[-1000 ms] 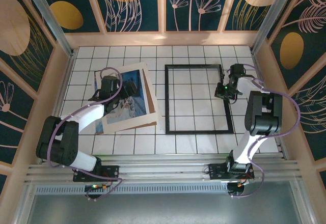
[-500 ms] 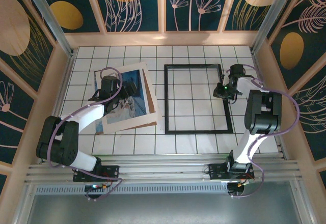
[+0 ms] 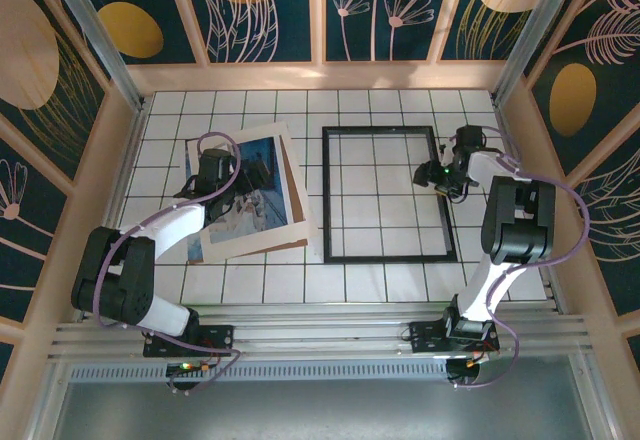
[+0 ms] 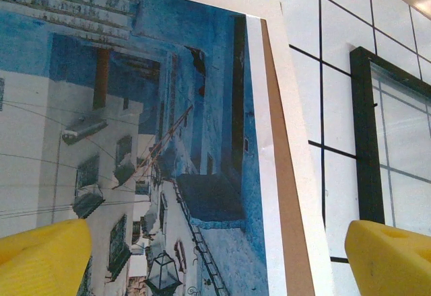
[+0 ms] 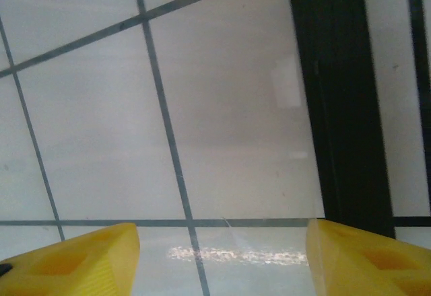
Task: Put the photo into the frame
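Left arm (image 3: 165, 228) and right arm (image 3: 512, 225) are the same build: white tube links, fat black rounded joint housings, black base blocks (image 3: 190, 340) at the near edge, and on each a thin lilac cable (image 3: 570, 210) looping loose alongside the links. Left claw (image 3: 258, 172) and right claw (image 3: 428, 176) have black bodies, the right one with a small green light (image 3: 441, 171) lit. Fingertips (image 4: 40, 259) are bright yellow, chunky blunt wedges with a matte, slightly grainy surface, same on the right wrist's pair (image 5: 367, 259), which shows shallow moulded recesses.
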